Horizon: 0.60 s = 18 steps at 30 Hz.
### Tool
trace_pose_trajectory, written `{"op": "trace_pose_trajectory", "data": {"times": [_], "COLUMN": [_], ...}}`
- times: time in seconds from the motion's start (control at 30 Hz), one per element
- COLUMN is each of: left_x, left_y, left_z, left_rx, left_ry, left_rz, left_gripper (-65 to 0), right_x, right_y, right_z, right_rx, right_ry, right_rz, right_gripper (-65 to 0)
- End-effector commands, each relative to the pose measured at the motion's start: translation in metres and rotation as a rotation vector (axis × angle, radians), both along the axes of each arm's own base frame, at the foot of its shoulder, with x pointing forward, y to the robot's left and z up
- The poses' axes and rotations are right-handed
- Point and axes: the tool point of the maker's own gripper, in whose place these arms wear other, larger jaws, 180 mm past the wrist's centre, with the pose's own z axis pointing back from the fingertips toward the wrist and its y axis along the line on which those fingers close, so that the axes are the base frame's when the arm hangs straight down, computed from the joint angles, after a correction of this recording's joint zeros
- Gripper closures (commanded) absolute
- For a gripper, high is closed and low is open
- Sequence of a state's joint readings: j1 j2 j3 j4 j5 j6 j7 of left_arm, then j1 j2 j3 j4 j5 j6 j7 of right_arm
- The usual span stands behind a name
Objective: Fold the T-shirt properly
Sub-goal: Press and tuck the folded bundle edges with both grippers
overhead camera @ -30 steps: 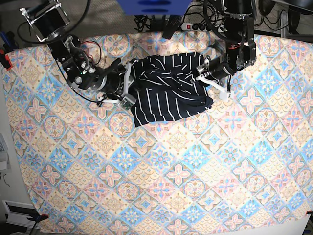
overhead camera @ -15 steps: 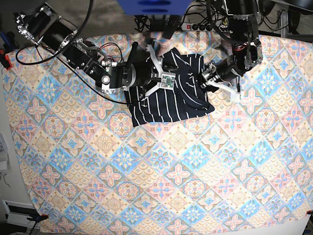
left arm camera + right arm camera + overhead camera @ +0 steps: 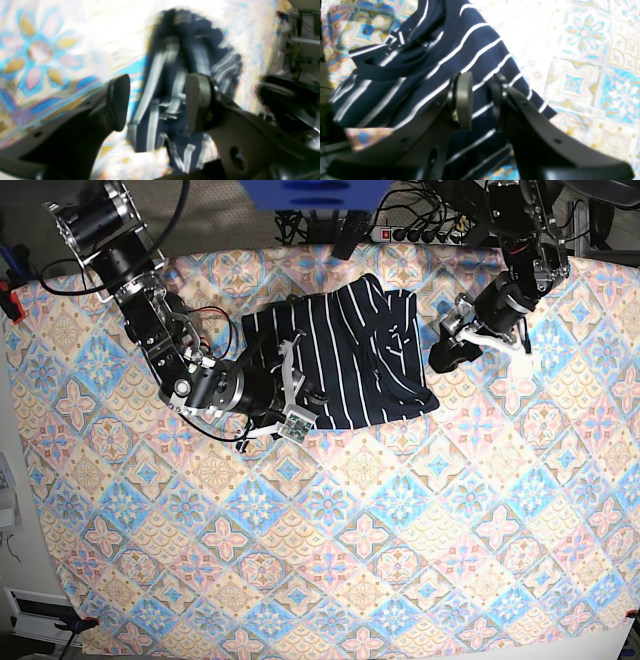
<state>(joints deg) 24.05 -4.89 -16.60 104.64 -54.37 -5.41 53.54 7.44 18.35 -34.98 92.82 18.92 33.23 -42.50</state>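
The navy white-striped T-shirt (image 3: pixel 350 360) lies bunched at the back middle of the table, its collar and upper part rumpled. My right gripper (image 3: pixel 297 408) is over the shirt's lower left edge. In the right wrist view the gripper (image 3: pixel 481 100) has a narrow gap between its pads, with the shirt (image 3: pixel 470 45) lying under and beyond it. My left gripper (image 3: pixel 447 352) is just off the shirt's right edge. In the blurred left wrist view the gripper (image 3: pixel 157 102) is part open and empty, with the shirt (image 3: pixel 190 50) ahead of it.
The pastel diamond-tile cloth (image 3: pixel 400 530) covers the whole table. A power strip (image 3: pixel 410 235) and cables lie behind the back edge, next to a blue object (image 3: pixel 315 192).
My right gripper moved right over part of the shirt, then came back to its lower left edge. The shirt's left side is now laid over. My left gripper moved right, off the shirt.
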Motion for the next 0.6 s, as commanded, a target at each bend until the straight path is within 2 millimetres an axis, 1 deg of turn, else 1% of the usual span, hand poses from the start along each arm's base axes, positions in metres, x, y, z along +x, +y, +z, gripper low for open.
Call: {"op": "trace_pose_trajectory", "data": {"times": [0.0, 0.07, 0.1, 0.17, 0.2, 0.27, 0.33, 0.37, 0.4, 0.47, 0.5, 0.57], "left_x": [-0.001, -0.014, -0.016, -0.027, -0.031, -0.037, -0.041, -0.042, -0.045, -0.049, -0.050, -0.050], "left_y": [-0.012, -0.036, -0.043, -0.056, -0.062, -0.075, -0.086, -0.091, -0.097, -0.106, -0.105, -0.094], "left_z": [0.010, 0.007, 0.008, 0.004, 0.003, 0.001, 0.002, 0.002, 0.001, 0.001, -0.004, -0.018], "left_rx": [-0.006, -0.014, -0.016, -0.022, -0.028, -0.040, -0.055, -0.060, -0.067, -0.071, -0.049, 0.042], "left_ry": [-0.024, 0.002, 0.002, 0.022, 0.029, 0.041, 0.044, 0.045, 0.049, 0.055, 0.074, 0.113], "left_rz": [-0.060, -0.164, -0.193, -0.239, -0.262, -0.306, -0.334, -0.348, -0.365, -0.389, -0.385, -0.363], "left_gripper": [-34.5, -34.4, -33.7, -29.4, -26.2, -16.7, -9.1, -6.8, -5.5, -5.9, -6.0, -6.1], "right_x": [0.012, 0.016, 0.016, 0.019, 0.020, 0.023, 0.028, 0.030, 0.033, 0.039, 0.040, 0.041], "right_y": [-0.003, 0.005, 0.010, 0.012, 0.010, 0.000, 0.006, 0.012, 0.015, 0.017, 0.017, 0.016], "right_z": [0.008, 0.005, 0.003, -0.003, -0.008, -0.020, -0.020, -0.018, -0.017, -0.015, -0.014, -0.015], "right_rx": [0.011, 0.027, 0.029, -0.001, -0.029, -0.099, -0.119, -0.119, -0.123, -0.124, -0.125, -0.126], "right_ry": [-0.036, -0.042, -0.044, -0.055, -0.059, -0.072, -0.094, -0.103, -0.111, -0.117, -0.121, -0.119], "right_rz": [-0.011, -0.022, -0.023, -0.024, -0.024, -0.026, -0.022, -0.020, -0.019, -0.020, -0.021, -0.022], "right_gripper": [-13.1, -13.1, -13.0, -13.0, -13.0, -13.0, -12.7, -12.0, -10.8, -8.8, -8.4, -8.5]}}
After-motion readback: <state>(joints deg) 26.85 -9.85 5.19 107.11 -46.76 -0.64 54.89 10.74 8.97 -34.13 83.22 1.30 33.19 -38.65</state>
